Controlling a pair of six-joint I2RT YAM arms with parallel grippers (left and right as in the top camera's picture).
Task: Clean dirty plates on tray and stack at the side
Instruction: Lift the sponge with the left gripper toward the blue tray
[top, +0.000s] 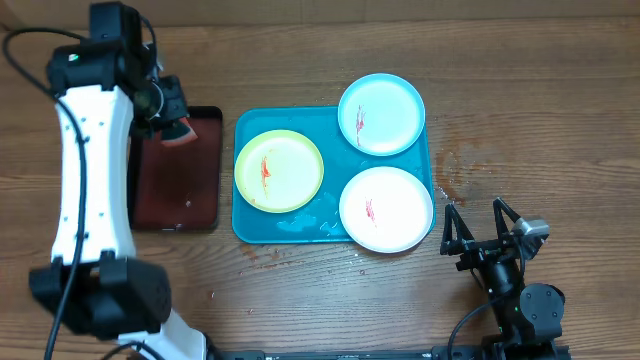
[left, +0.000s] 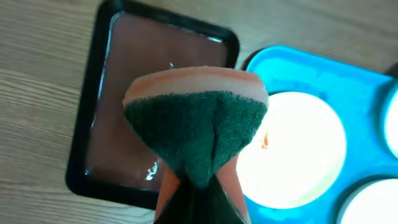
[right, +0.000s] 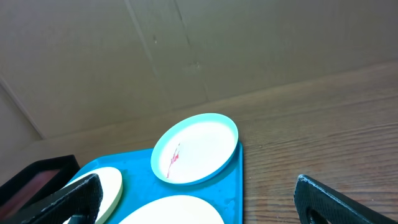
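Three plates lie on the turquoise tray (top: 244, 226): a yellow-green one (top: 279, 171) at left, a light blue one (top: 381, 114) at the back right, and a white one (top: 386, 209) at the front right. Each carries a red smear. My left gripper (top: 170, 112) hovers over the far end of the black tray (top: 180, 190), shut on an orange sponge (left: 196, 124) with a green scouring face. In the left wrist view the yellow-green plate (left: 305, 155) lies just right of the sponge. My right gripper (top: 480, 230) is held open above the table, right of the white plate, with nothing in it.
The black tray (left: 99, 81) holds a shallow dark red, wet-looking inside. Wet spots mark the wood (top: 460, 165) right of the turquoise tray. In the right wrist view the light blue plate (right: 196, 149) lies ahead, and a cardboard wall (right: 186, 50) stands behind the table.
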